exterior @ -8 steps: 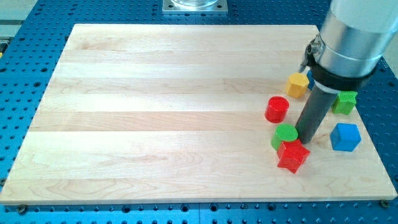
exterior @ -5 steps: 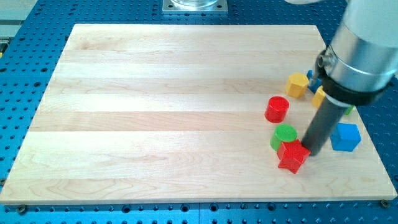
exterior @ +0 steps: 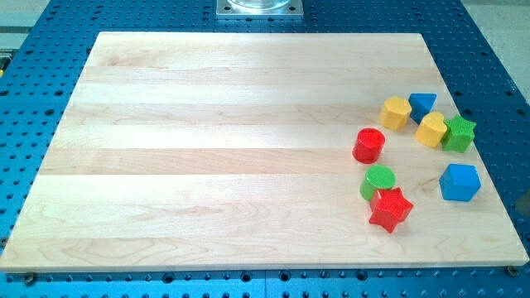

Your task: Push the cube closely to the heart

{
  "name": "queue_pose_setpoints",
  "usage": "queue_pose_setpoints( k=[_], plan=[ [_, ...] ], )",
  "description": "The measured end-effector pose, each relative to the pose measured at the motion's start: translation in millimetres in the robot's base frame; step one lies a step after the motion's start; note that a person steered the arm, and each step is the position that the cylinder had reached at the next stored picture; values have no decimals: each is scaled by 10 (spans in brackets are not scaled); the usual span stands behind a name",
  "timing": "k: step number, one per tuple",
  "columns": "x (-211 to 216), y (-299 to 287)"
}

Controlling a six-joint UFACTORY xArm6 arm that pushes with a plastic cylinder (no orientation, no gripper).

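My tip has almost left the view.
Blue cube (exterior: pixel 460 182) sits apart from, probably, the yellow heart (exterior: pixel 431 129); no contact.

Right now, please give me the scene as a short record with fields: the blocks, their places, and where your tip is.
board: wooden board, all blocks at the view's right
blue cube: stands alone, nearest the view's right edge
yellow heart: touching the green star, above the blue cube
other yellow block: beside a small blue block, shape unclear
red cylinder: stands alone
green cylinder: touching the red star
my tip: barely in view, at the right edge
cube to heart: apart, a gap between them
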State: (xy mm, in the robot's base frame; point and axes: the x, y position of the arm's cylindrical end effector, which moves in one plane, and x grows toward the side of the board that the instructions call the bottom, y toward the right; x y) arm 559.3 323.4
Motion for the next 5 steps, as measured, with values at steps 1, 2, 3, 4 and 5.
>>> queue_pose_setpoints(
  k=[1,2,3,4,5],
  plan=[
    [-106,-403],
    [-222,-761],
    [-333,-968],
    [-388,-1114],
    [-356,-1336]
  ],
)
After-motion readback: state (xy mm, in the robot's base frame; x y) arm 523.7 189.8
